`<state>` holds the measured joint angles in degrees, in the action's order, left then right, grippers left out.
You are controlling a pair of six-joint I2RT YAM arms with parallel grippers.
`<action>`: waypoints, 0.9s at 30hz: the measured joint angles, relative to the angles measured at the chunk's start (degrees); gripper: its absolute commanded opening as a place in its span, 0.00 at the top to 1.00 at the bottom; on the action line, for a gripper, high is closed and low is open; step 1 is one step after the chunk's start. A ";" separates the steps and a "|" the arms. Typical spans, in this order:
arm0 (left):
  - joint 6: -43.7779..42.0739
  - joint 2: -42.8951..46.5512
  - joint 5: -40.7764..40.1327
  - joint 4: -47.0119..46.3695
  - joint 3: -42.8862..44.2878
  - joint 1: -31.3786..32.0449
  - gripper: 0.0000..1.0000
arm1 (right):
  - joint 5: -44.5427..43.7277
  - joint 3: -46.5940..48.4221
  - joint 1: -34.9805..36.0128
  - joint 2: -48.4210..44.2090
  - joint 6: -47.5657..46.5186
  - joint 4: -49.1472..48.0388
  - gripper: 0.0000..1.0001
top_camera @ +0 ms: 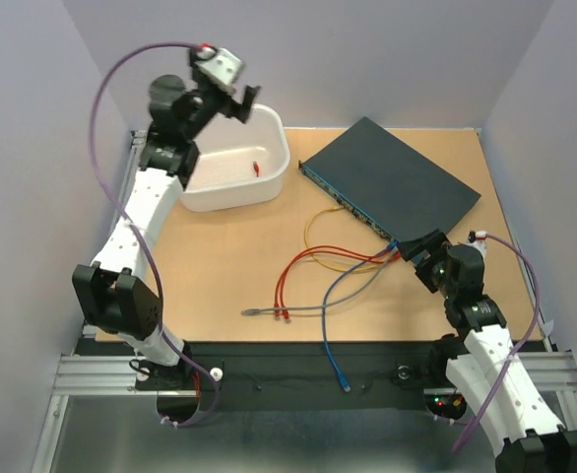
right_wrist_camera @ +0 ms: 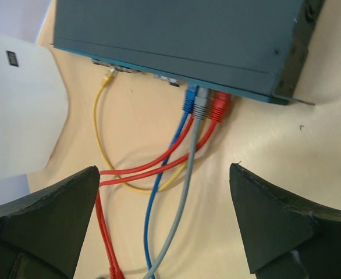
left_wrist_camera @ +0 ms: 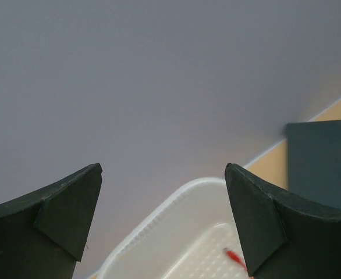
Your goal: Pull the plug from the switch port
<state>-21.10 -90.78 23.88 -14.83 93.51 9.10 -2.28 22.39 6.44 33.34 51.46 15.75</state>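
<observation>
The dark blue-grey switch lies flat at the back right, its socket edge facing front left. In the right wrist view the switch has blue, grey and red plugs side by side in its ports, and a yellow plug further left. My right gripper is open, just in front of those plugs, above their cables. My left gripper is open and empty, held high over the white tub.
The white tub holds a small red piece. Red, blue, grey and yellow cables loop across the table; loose cable ends lie near the front and over the black front edge.
</observation>
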 measured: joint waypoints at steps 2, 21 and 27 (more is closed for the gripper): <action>-1.11 0.24 0.11 1.03 0.00 6.60 0.01 | 0.00 -2.82 0.00 0.37 1.73 -1.99 0.11; 0.00 -37.59 -4.98 16.33 21.35 29.09 0.01 | 0.37 -12.81 -0.48 10.45 8.39 -23.43 0.37; -0.63 -41.55 -5.40 14.01 29.31 32.37 0.01 | 1.36 -12.81 -0.50 17.57 10.03 -30.75 0.38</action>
<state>-21.74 -132.33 18.48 -0.82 122.83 41.47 -0.93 9.58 5.93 50.92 61.49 -15.00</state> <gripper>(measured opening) 0.986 0.633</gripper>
